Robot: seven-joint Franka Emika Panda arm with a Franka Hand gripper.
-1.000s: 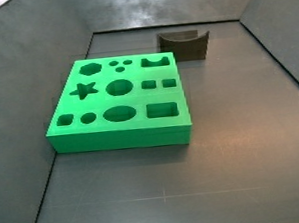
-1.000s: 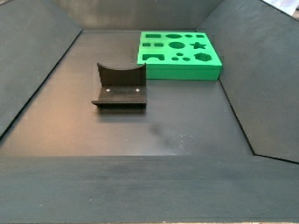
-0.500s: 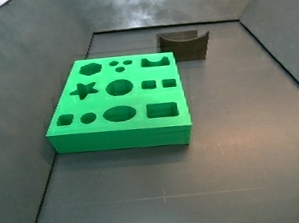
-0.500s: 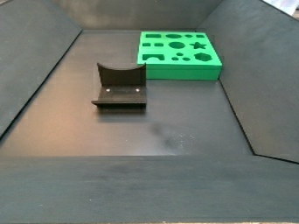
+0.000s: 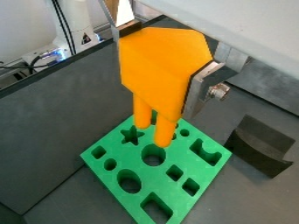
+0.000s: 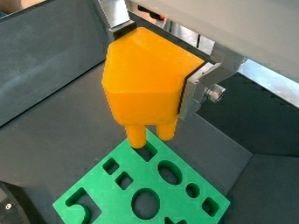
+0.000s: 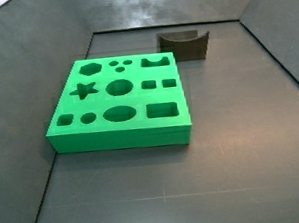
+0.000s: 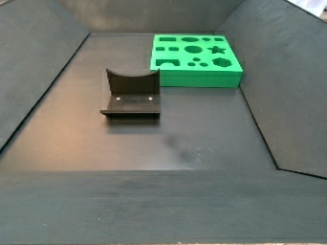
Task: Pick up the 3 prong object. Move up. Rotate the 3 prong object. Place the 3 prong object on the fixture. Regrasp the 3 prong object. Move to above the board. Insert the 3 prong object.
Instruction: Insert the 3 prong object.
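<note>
I have the gripper [image 5: 176, 83] clamped on the blocky body of the 3 prong object [image 5: 158, 66], prongs down, high above the board [image 5: 158, 171]; it looks light, rigid, smooth plastic, and there is open room all round, the fixture [image 5: 263, 149] well aside.

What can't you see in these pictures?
- Gripper: in both wrist views the 3 prong object hides the jaws' far side.
- Gripper in both side views: out of frame; just an orange speck at a side view's top edge.
- Fixture: cut off by a wrist view's edge.
</note>
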